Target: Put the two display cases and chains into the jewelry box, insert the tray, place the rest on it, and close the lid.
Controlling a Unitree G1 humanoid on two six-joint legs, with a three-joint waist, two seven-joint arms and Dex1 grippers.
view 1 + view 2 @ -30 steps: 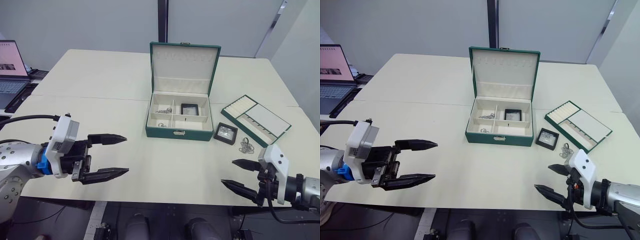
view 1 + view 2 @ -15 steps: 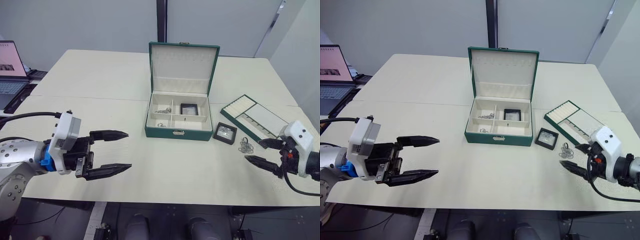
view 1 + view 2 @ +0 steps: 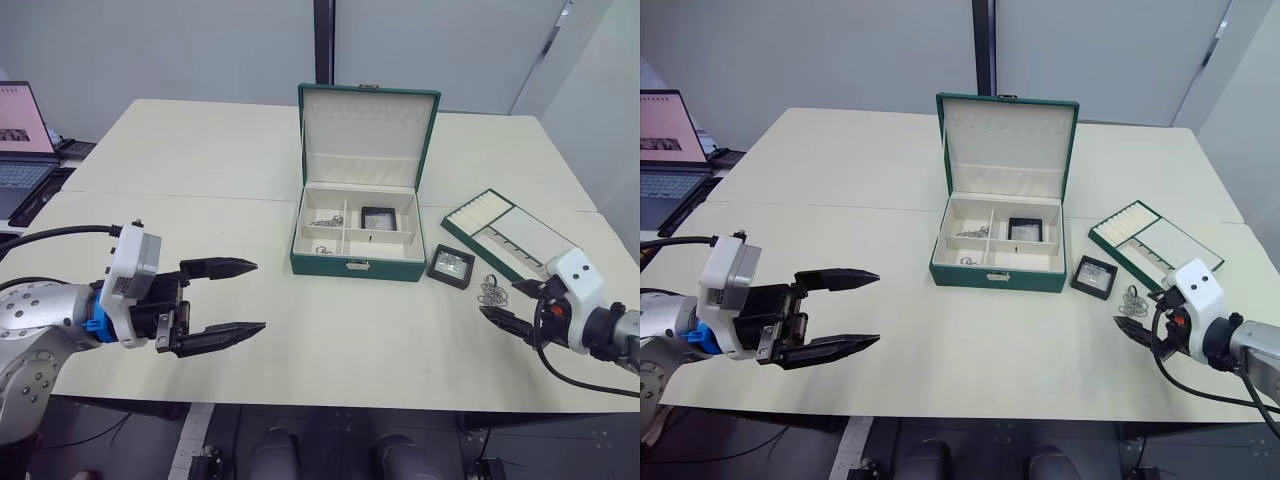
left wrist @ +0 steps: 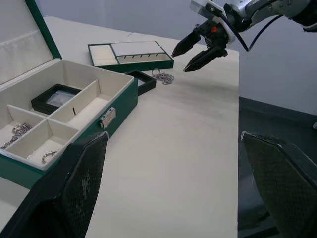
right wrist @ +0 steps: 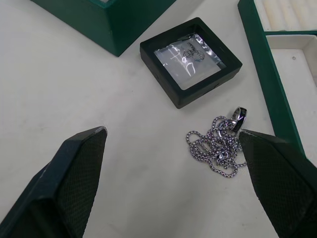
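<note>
Hovering with jaws apart, the right gripper (image 3: 508, 306) risks snagging the silver necklace (image 5: 218, 146) beside the display case (image 5: 190, 60) — left gripper (image 3: 222, 300) also open, idle.

Bright, even light (soft shadows)

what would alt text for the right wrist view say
The right gripper, open, hovers over a small pile of silver chain with a ring on the table. A black display case lies beside it, between the jewelry box and the tray.
</note>
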